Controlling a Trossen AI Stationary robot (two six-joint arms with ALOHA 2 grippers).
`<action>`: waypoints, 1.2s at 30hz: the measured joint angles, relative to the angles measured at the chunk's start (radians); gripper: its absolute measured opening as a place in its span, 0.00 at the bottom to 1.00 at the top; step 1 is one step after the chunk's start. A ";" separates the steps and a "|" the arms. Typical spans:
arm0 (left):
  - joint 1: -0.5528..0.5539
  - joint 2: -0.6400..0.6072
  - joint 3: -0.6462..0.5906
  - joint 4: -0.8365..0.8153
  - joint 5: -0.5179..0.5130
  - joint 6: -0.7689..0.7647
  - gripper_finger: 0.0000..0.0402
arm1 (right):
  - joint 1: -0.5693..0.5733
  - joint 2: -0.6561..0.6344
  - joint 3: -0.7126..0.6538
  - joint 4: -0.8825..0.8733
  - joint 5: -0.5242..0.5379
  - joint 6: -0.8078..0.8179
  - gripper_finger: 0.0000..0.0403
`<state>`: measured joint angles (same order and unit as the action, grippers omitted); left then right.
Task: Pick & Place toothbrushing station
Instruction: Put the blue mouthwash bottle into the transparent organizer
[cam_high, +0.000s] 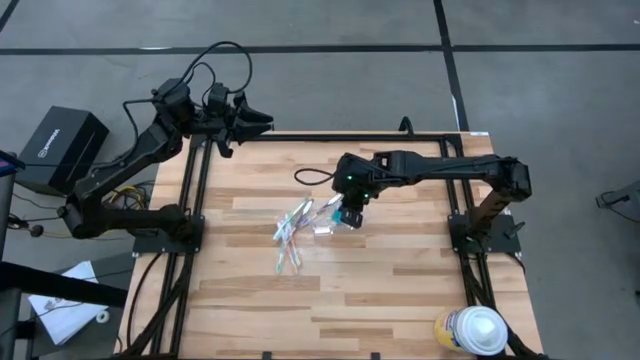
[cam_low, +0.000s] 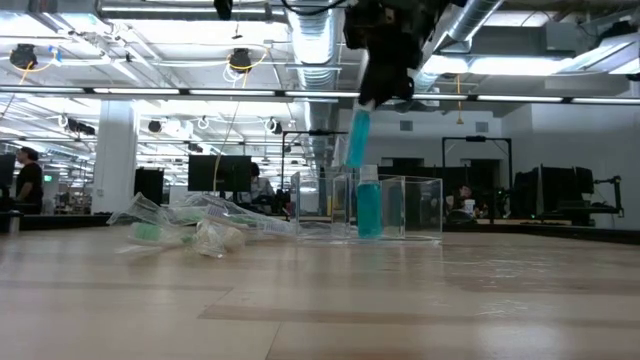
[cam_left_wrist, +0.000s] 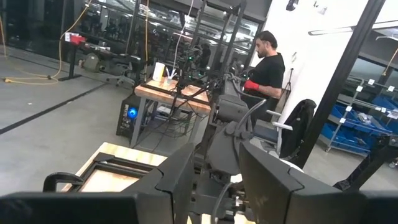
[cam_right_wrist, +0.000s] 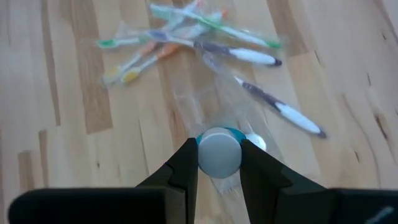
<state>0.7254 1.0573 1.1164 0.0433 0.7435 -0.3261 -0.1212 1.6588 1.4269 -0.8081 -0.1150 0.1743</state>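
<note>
Bright, even overhead light; the toothbrushes (cam_right_wrist: 205, 37) look soft, perhaps motion-blurred, in the right wrist view

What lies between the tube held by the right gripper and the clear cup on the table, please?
Only air: in the low view the right gripper holds a toothpaste tube hanging above the clear cup, where a second tube already stands.
</note>
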 joint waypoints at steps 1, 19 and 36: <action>0.000 0.000 0.000 0.000 0.000 0.000 0.31 | -0.001 0.000 0.000 0.006 0.000 -0.003 0.20; 0.000 0.000 0.000 0.002 0.001 0.000 0.31 | -0.045 -0.001 0.002 0.009 -0.021 -0.040 0.20; 0.000 -0.001 0.000 0.002 0.002 0.005 0.27 | -0.036 0.047 -0.073 0.044 -0.091 -0.025 0.20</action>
<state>0.7254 1.0565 1.1164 0.0455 0.7460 -0.3210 -0.1573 1.7054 1.3536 -0.7646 -0.2064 0.1493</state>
